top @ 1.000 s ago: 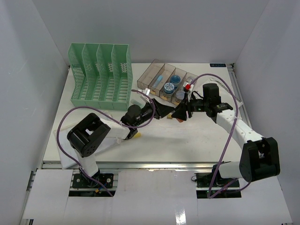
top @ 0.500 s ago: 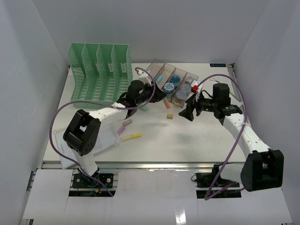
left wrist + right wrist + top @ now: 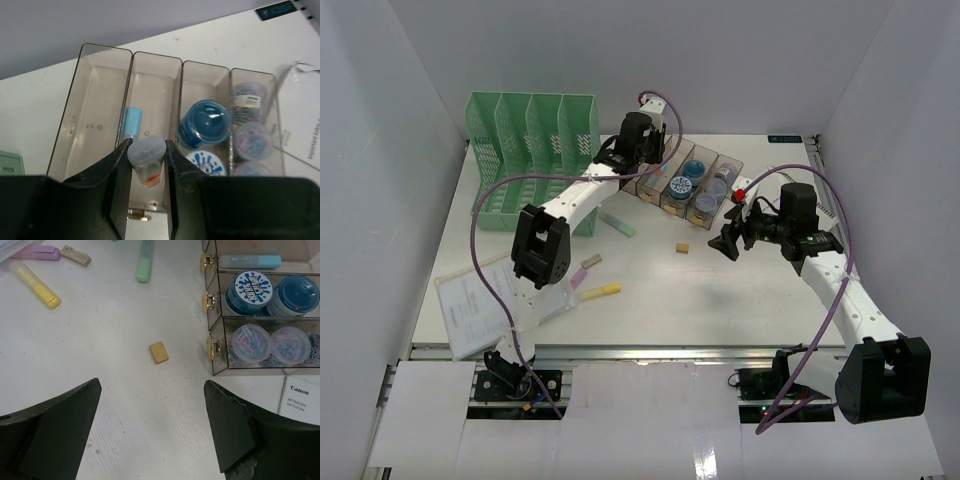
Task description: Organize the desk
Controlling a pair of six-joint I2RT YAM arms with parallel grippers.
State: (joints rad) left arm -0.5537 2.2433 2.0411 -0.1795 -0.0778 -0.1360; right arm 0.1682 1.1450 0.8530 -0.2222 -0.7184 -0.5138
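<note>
Desk (image 3: 720,290): white top filling the overhead view, both arm bases at its near edge, and carrying all we list. Rack (image 3: 535,160): green, slotted, at the far left corner. Tray (image 3: 105,47): clear, four compartments, near the far edge right of the rack. We count a pale blue tube (image 3: 131,122) in its second compartment, two blue jars (image 3: 205,120) in the third and clear tubs of clips (image 3: 262,344) in the fourth. Left gripper (image 3: 146,145): above the tray's second compartment, fingers pinching a small clear-capped piece (image 3: 146,152) with an orange lower end; we cannot tell what it is. Right gripper (image 3: 150,385): jaws spread wide, holding nothing, hanging over bare desk near the tray's front, with a tan block (image 3: 159,352) lying between and beyond its fingers. Loose toward the middle are a green pen (image 3: 145,262), a yellow highlighter (image 3: 37,287), a purple marker (image 3: 35,252) and a grey eraser (image 3: 76,256). Sleeved sheet (image 3: 485,295): near left corner. Canon booklet (image 3: 302,395): just beside the tray's fourth compartment.
</note>
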